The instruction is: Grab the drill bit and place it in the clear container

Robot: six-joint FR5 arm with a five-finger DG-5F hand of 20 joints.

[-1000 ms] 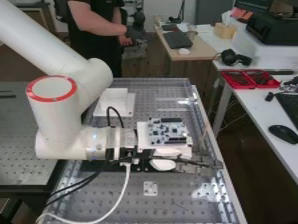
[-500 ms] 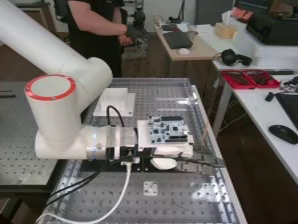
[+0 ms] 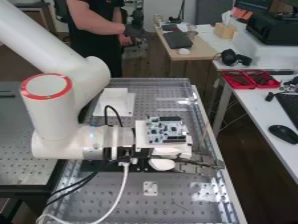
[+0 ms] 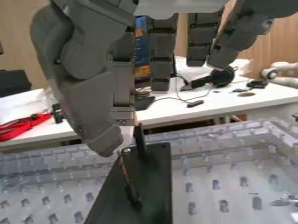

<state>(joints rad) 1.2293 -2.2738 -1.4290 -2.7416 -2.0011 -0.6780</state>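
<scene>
We see the hand (image 3: 199,167) above the black plate (image 4: 156,175), near the slanting drill bit (image 4: 128,176), but cannot tell whether it is spread, pressed together or pinching anything.

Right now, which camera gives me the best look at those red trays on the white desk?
The high view: it looks down on the red trays, showing them whole, side by side on the white desk. The wrist view catches them at a low slant, cut off by the picture's edge.
</scene>
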